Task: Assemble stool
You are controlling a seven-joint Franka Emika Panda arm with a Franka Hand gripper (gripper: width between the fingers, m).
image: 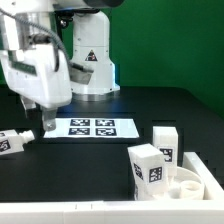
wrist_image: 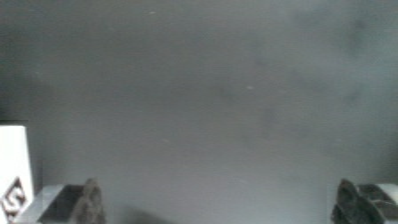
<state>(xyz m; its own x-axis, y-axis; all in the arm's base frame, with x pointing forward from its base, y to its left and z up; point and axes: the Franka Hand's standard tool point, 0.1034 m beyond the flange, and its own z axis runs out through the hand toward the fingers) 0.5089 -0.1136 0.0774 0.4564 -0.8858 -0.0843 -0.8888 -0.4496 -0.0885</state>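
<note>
you are looking at a stool being put together; how far along it is i cannot tell. the gripper (image: 47,122) is hanging low over the black table (image: 120,108), its jaws standing wide apart with nothing between them. in the wrist view only bare table is showing between the two fingertips (wrist_image: 75,200). nothing is being held.

the nearest part is the lying leg (image: 12,142), resting on the table just beside the gripper, toward the exterior view's left. in the wrist view the lying leg (wrist_image: 15,165) is peeking in just outside one fingertip, not between the two. the marker board (image: 93,127) is lying just on the gripper's other side. well apart from the gripper, past that board, two more legs are standing upright: the far leg (image: 165,138) and the near leg (image: 150,165). the seat disc (image: 190,185) is showing there with them; whether it is touching the near leg i cannot tell.

whether the two upright legs are joined to the seat disc i cannot tell. the lying leg is loose, so i am judging that it, at least, is waiting to be fitted. the pictures are not showing any further leg.
</note>
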